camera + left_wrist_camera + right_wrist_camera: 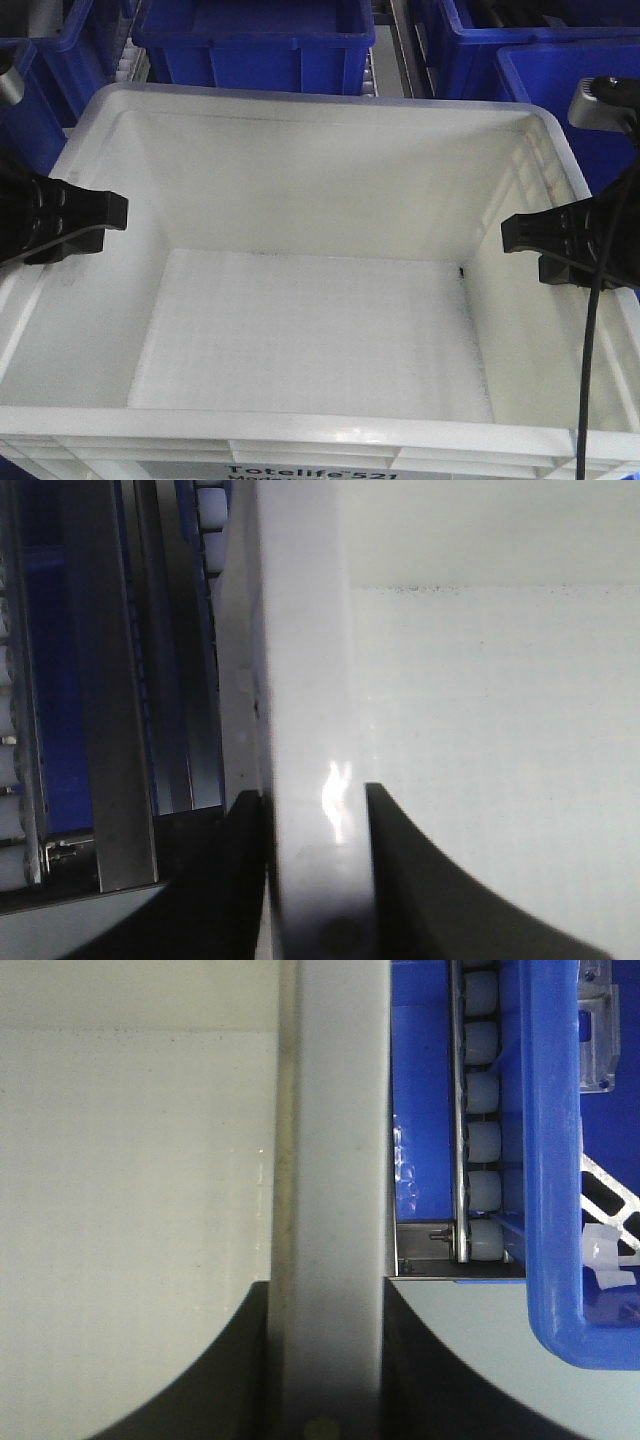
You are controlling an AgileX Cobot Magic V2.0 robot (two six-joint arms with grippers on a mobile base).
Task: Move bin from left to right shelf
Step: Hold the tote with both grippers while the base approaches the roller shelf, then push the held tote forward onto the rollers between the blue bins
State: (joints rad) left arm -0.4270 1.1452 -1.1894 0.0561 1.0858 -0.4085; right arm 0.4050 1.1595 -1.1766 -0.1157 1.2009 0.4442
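Observation:
The white bin (pixel 320 105) fills the front view, empty, with "Totelife 521" printed on its near wall. My left gripper (pixel 105 215) is shut on the bin's left rim (pixel 305 680), one black finger inside the wall and one outside, and the left wrist view shows that gripper (pixel 315 805) clamped on it. My right gripper (pixel 520 235) is shut the same way on the right rim (pixel 335 1110), as the right wrist view of that gripper (pixel 328 1295) shows. Pale rollers (pixel 480 1110) of a rack level with a steel rail show beside the bin; I cannot tell whether this is the right shelf.
Dark blue crates stand close behind the bin: one in the middle (pixel 250 45), one at the back right (pixel 560 40), one at the left (pixel 40 70). A blue crate's rim (pixel 555 1160) lies just outside the bin's right wall. More rollers (pixel 212 520) run along the left wall.

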